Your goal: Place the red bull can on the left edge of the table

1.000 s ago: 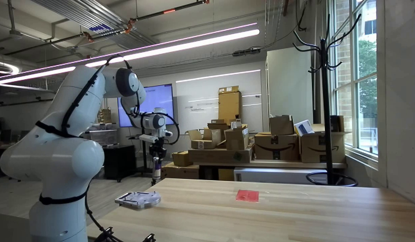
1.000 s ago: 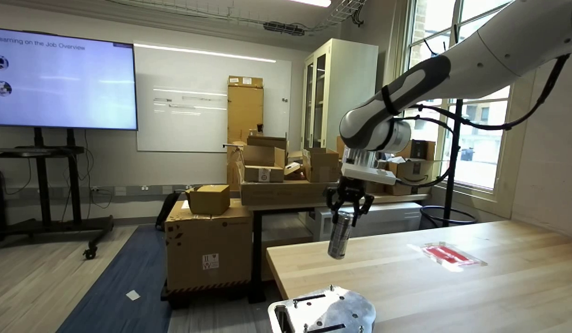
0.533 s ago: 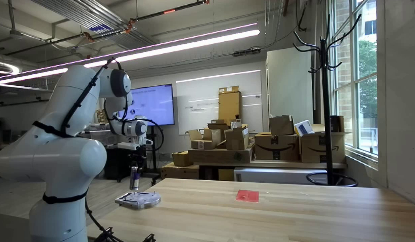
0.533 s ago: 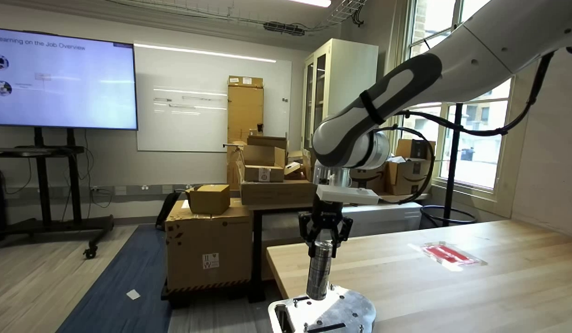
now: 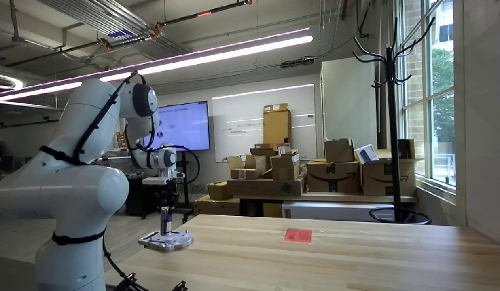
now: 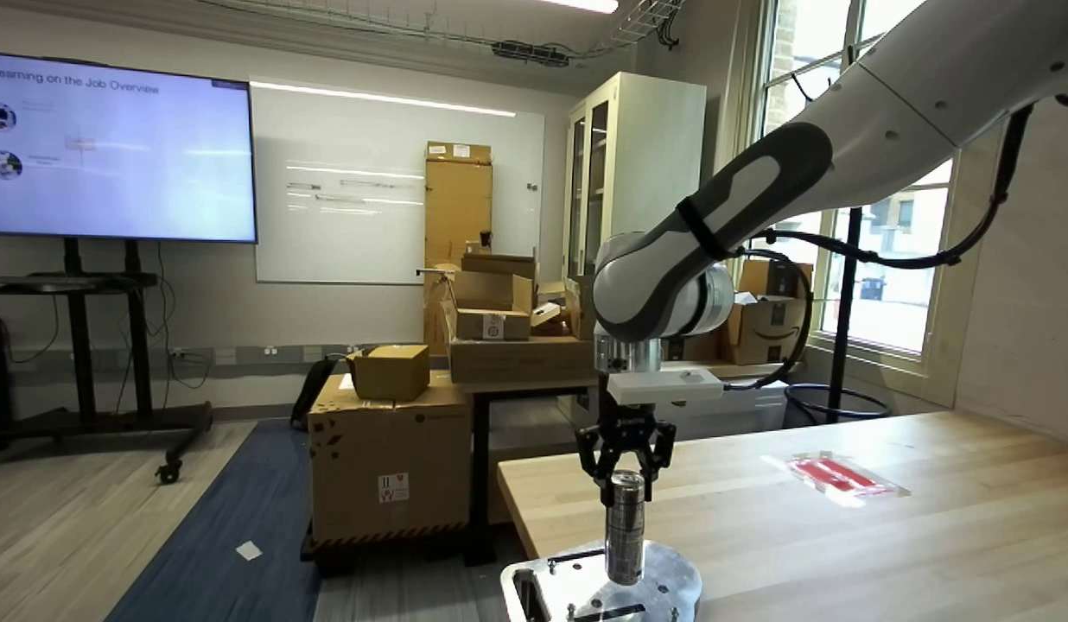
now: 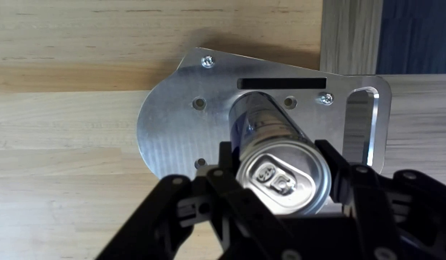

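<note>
The can (image 6: pixel 625 536) stands upright over a metal plate (image 7: pixel 172 126); its base looks to meet the plate, though whether the plate bears its weight I cannot tell. The gripper (image 6: pixel 627 497) has its fingers narrowed to the can's width, one on each side near the top, and appears to be holding it. The plate lies on the table (image 6: pixel 810 553) at the edge that is left in both exterior views, its slotted end jutting out over the floor (image 7: pixel 421 119). I judge this the setting-down step, nearly done. To finish well, lower only to firm contact, keep the base flat and off the raised screws (image 7: pixel 208 61), spread the fingers evenly, then rise straight up so neither finger tips the can.
</note>
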`<action>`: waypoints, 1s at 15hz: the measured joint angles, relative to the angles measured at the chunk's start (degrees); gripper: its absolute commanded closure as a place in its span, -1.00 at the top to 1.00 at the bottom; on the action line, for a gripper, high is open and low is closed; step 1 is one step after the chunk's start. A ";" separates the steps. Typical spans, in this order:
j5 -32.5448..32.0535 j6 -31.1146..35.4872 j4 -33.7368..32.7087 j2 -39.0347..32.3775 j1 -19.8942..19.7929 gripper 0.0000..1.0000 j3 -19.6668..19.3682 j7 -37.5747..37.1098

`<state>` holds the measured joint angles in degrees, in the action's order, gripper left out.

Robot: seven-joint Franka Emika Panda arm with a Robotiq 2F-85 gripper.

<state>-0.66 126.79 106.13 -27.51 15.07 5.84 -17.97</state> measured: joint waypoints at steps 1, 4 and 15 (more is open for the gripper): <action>0.00 0.00 0.11 -0.04 0.00 -0.34 -0.06 0.00; 0.11 0.39 0.24 -0.44 0.00 -0.34 -0.05 0.00; 0.99 5.46 0.78 -2.61 0.00 1.00 0.11 0.00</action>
<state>0.33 132.25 106.91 -30.12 15.07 5.96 -17.97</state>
